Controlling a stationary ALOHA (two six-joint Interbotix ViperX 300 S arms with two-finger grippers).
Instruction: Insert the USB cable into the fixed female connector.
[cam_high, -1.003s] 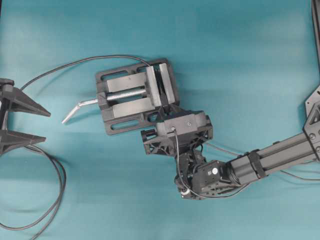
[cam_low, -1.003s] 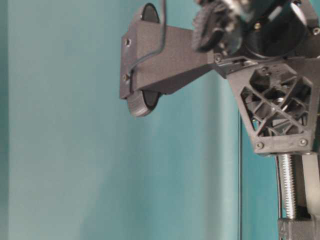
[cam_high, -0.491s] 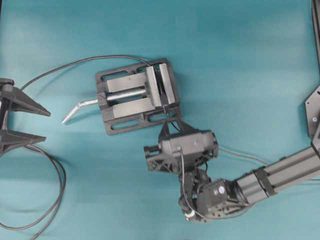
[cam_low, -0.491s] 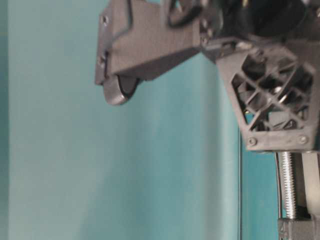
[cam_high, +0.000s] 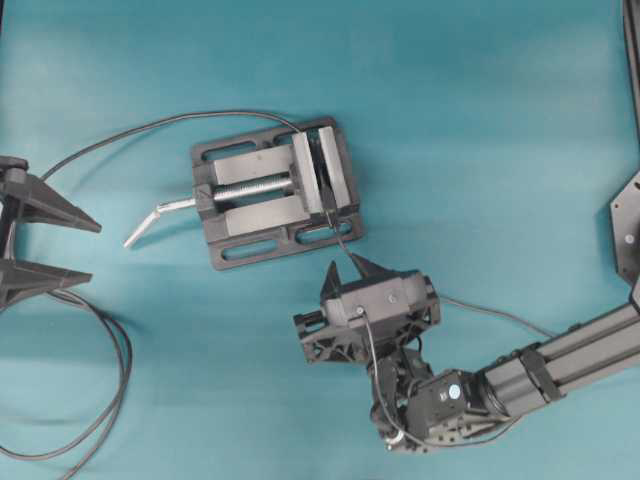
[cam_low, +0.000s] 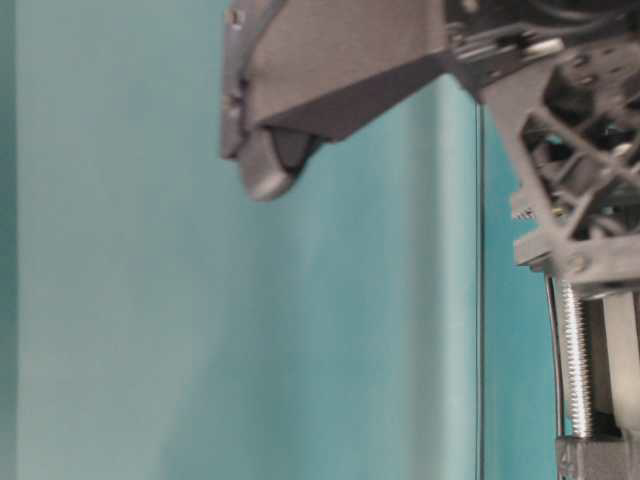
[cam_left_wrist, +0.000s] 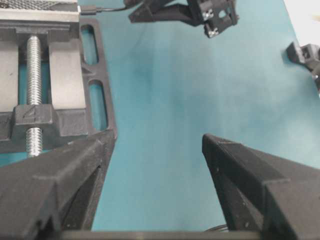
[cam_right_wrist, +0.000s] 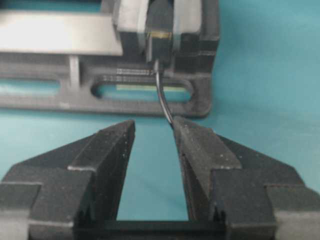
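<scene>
The USB cable (cam_high: 337, 238) runs from the vise (cam_high: 255, 245) down past my right gripper (cam_high: 345, 268). Its black plug (cam_right_wrist: 160, 49) sits between the vise's jaws, its metal tip meeting the fixed female connector (cam_right_wrist: 160, 17) just above it. My right gripper (cam_right_wrist: 154, 122) is open and empty a short way back from the vise, with the cable passing beside its right fingertip (cam_right_wrist: 182, 131). At the far left my left gripper (cam_high: 95, 252) is wide open with nothing in it (cam_left_wrist: 157, 140).
A thin black cable (cam_high: 130, 132) arcs from the left into the vise. The vise's silver handle (cam_high: 150, 220) sticks out to the left. A thicker grey cable (cam_high: 115, 380) loops at lower left. The right arm (cam_high: 570, 345) crosses the lower right.
My right gripper has drawn back from the vise toward the table's near side, still open the same width. The plug stays in the vise. The left gripper has not moved.
</scene>
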